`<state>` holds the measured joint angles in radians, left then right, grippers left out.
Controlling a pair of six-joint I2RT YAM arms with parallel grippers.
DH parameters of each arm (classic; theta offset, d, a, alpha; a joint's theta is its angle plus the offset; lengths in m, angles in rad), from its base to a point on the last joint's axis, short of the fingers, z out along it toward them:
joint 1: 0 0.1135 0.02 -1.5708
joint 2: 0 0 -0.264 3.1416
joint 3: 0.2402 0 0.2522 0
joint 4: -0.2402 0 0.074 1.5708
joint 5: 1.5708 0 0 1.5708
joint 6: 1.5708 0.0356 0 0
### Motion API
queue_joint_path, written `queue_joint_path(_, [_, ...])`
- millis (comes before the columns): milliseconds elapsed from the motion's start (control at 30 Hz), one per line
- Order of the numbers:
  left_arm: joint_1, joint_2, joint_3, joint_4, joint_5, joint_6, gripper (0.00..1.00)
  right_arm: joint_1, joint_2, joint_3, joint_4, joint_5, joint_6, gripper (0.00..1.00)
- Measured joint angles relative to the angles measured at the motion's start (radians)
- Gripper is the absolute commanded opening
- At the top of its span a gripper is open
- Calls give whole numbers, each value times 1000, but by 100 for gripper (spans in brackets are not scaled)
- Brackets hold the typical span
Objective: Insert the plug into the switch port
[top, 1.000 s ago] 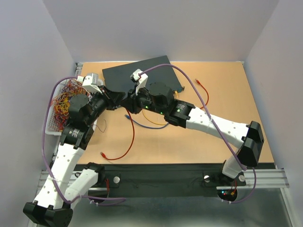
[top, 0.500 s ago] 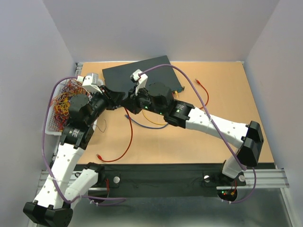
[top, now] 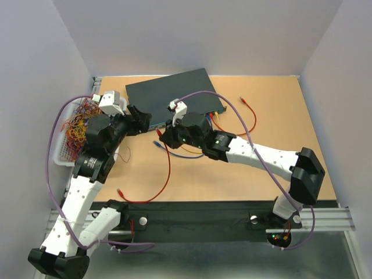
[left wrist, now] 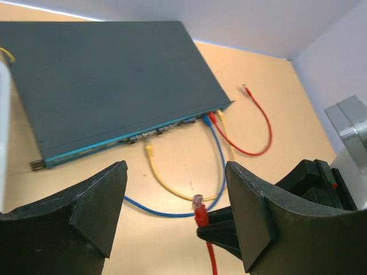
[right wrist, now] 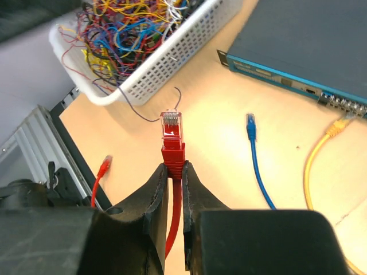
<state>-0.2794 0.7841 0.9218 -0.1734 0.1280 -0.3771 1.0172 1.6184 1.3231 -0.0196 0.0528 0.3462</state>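
**Operator:** How did things lie around the switch?

**Spotter:** The switch (top: 174, 96) lay flat at the far side of the table (top: 279, 104), its port row facing your arms. The white wire basket (right wrist: 172, 60), full of tangled leads, stood off the switch's left end.

**Operator:** And the grippers?

**Spotter:** Your left gripper (left wrist: 175, 200) hovered in front of the port row, fingers spread wide with nothing between them. I'd judge you kept it clear there so the other arm could work. Your right gripper (right wrist: 174, 177) was pinched on the red cable (right wrist: 174, 212) just behind the boot. That left the red plug (right wrist: 171, 129) sticking out past the fingertips, free to enter a socket.

**Operator:** How close was that plug to the switch?

**Spotter:** It was in front of the port row and apart from it, touching nothing. From your right wrist it pointed more toward the basket side than at the sockets, so you would likely have to turn it square to the row. Blue, red and yellow leads already filled sockets at the switch's right end. I couldn't tell which other sockets were free.

**Operator:** Anything loose?

**Spotter:** A yellow plug (left wrist: 149, 150) lay just off the port row, and a blue plug (right wrist: 250, 119) lay on the table in front of it.
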Motion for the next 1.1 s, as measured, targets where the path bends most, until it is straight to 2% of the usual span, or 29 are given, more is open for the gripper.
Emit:
queue_joint_path(233, [34,0,21,-21,-116,100,82,-65,82,-9,10,-50,82,0])
queue_joint_path(367, [54,5,13,-13,-157,119,82,-103,238,73,-47,-61,107,0])
queue_joint_path(533, [79,23,-48,21,-150,121,82,-119,443,268,-178,-24,103,1])
queue_joint_path(767, [92,49,-98,28,-139,130,82,-148,584,466,-296,29,95,0])
queue_joint_path(933, [92,47,-98,47,-122,134,82,-166,661,559,-350,69,95,0])
queue_joint_path(1100, [92,39,-98,53,-110,135,82,-185,703,573,-389,74,100,0])
